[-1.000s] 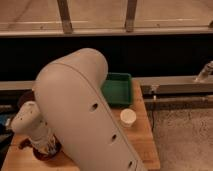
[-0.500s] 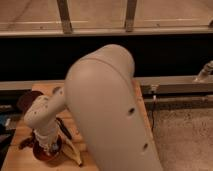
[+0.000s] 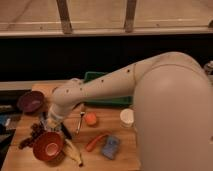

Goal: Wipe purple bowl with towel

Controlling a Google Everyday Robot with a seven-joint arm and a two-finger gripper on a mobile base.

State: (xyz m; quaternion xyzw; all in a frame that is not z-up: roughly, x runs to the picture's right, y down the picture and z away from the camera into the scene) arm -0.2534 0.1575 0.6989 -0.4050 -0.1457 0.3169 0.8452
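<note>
The purple bowl sits at the far left of the wooden table. My arm reaches in from the right and bends down to the left. My gripper hangs over the table, just right of and in front of the purple bowl, above a red-orange bowl. It is apart from the purple bowl. I cannot make out a towel in view.
A green tray stands at the back behind the arm. On the table lie dark grapes, a banana, a piece of cutlery, an orange round item, a red carrot-like item, a blue packet and a white cup.
My arm has swung to the right, uncovering the table's middle. The gripper has risen but stays at the left near the bowls.
</note>
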